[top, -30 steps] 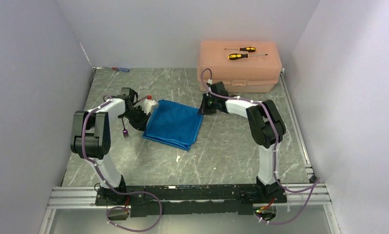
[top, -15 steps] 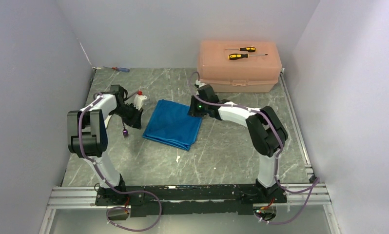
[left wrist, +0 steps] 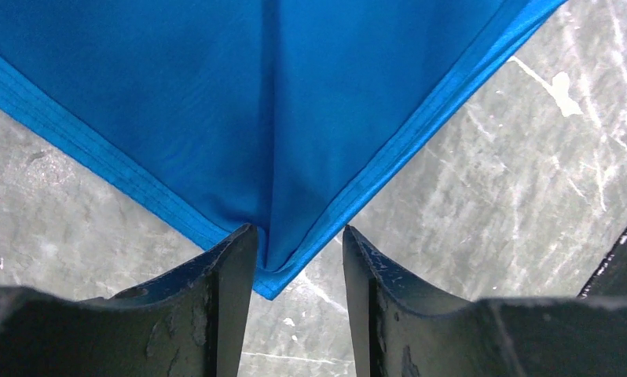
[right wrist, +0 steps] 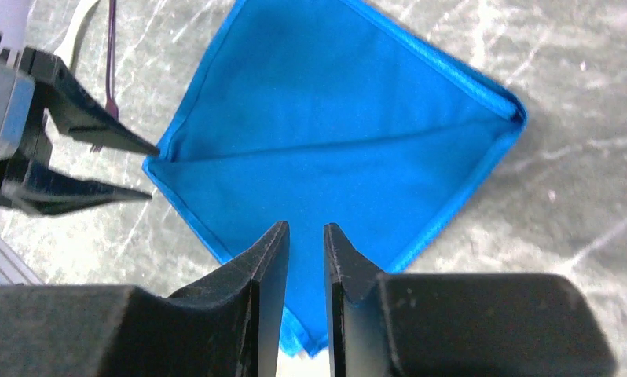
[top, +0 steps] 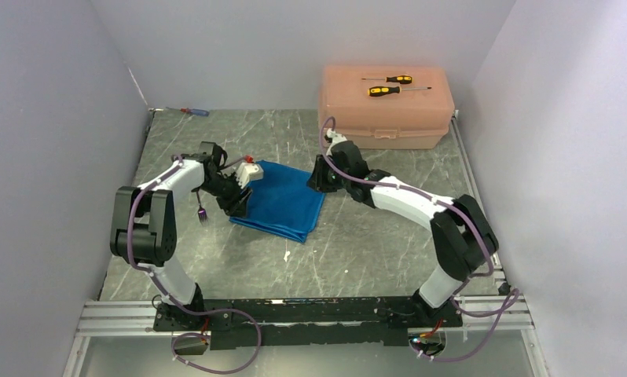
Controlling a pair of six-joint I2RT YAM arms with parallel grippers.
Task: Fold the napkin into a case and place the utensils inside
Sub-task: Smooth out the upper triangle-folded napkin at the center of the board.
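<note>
ROOM plain grey walls | SURFACE grey marbled table (top: 357, 236) | NAPKIN (top: 283, 200) lies folded flat mid-table, folding step underway | LEFT gripper (left wrist: 298, 232) fingers spread astride one corner, nothing pinched | RIGHT gripper (right wrist: 304, 228) narrowly parted above the opposite corner | NEXT probably clamp both corners, fold across | FORK (top: 203, 212) waits just beside the left gripper

Robotics lab test cell: a left arm (top: 141, 224) and a right arm (top: 408, 200) stand bolted to an aluminium rail (top: 310, 314) at the edge of a grey marbled tabletop (top: 357, 251). Plain pale panels (top: 51, 157) enclose it. Purple cables (top: 255, 330) trail from the bases. A peach plastic toolbox (top: 389, 118) carries screwdrivers (top: 389, 90).
</note>
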